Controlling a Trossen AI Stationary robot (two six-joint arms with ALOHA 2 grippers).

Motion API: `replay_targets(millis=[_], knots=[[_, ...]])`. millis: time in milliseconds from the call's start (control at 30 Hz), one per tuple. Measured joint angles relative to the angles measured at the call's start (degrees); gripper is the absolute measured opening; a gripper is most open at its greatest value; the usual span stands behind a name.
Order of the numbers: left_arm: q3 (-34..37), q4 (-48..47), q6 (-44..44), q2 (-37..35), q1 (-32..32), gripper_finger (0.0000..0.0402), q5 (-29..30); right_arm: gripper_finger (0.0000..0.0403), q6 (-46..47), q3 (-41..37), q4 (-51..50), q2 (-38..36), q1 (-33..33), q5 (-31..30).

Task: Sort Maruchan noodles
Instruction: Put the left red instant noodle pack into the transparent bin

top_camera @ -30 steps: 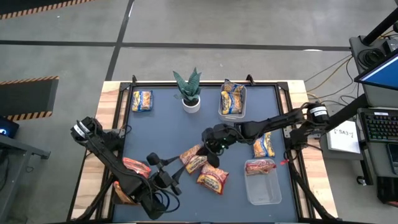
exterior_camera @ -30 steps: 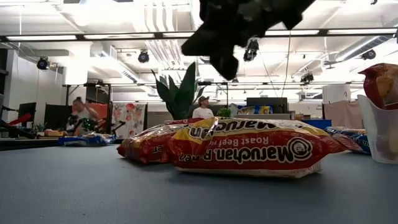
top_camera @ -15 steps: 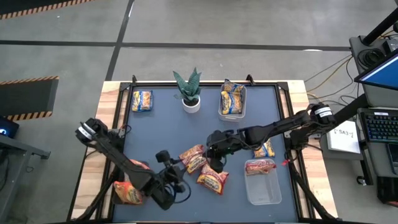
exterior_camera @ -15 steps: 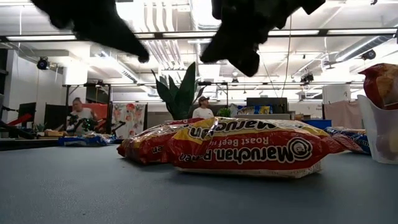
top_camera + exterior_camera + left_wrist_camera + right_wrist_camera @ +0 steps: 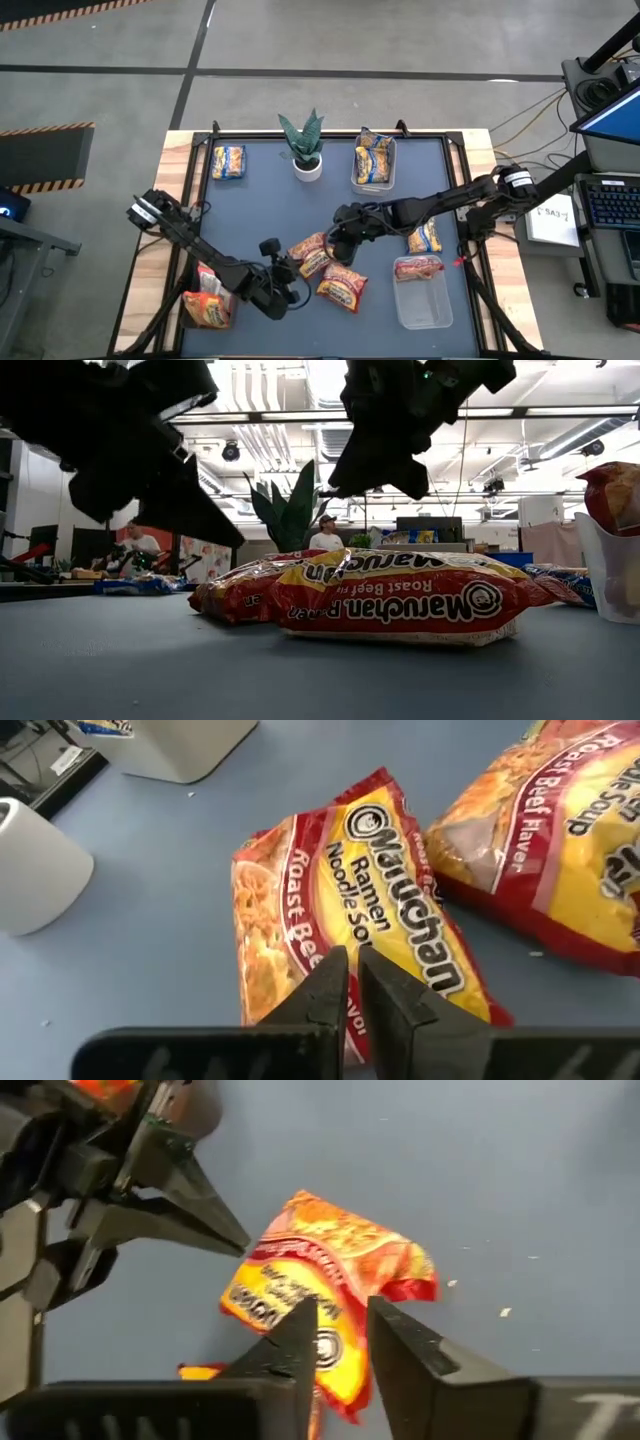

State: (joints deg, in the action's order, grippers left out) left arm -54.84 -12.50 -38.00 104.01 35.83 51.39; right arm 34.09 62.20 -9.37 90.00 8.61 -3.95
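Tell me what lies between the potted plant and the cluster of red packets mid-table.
Only bare blue tabletop lies between the potted plant and the red packets, as the high view shows.

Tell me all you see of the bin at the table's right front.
The clear plastic bin is a shallow, see-through rectangular tub resting on the dark mat near the table's right front corner. One red-and-white noodle packet lies across its far end; the rest looks bare. Neither end effector touches it.
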Motion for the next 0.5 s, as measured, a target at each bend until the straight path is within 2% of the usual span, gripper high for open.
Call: replay_targets(millis=[267, 400, 500], knots=[[6.18, 10.46, 0.07, 0.00, -0.74, 0.0001, -2.07, 0.0170, 1.63, -0.73, 1.09, 0.02, -1.44, 0.53], [6.99, 12.81, 1.12, -0.01, -0.97, 0.0000, -3.01, 0.0213, 4.26, -0.73, -0.92, 0.24, -1.14, -6.48], [7.01, 12.60, 1.29, -0.02, -1.04, 0.0000, -3.31, 0.0239, 5.87, -0.84, -3.11, 1.68, -1.00, -6.72]])
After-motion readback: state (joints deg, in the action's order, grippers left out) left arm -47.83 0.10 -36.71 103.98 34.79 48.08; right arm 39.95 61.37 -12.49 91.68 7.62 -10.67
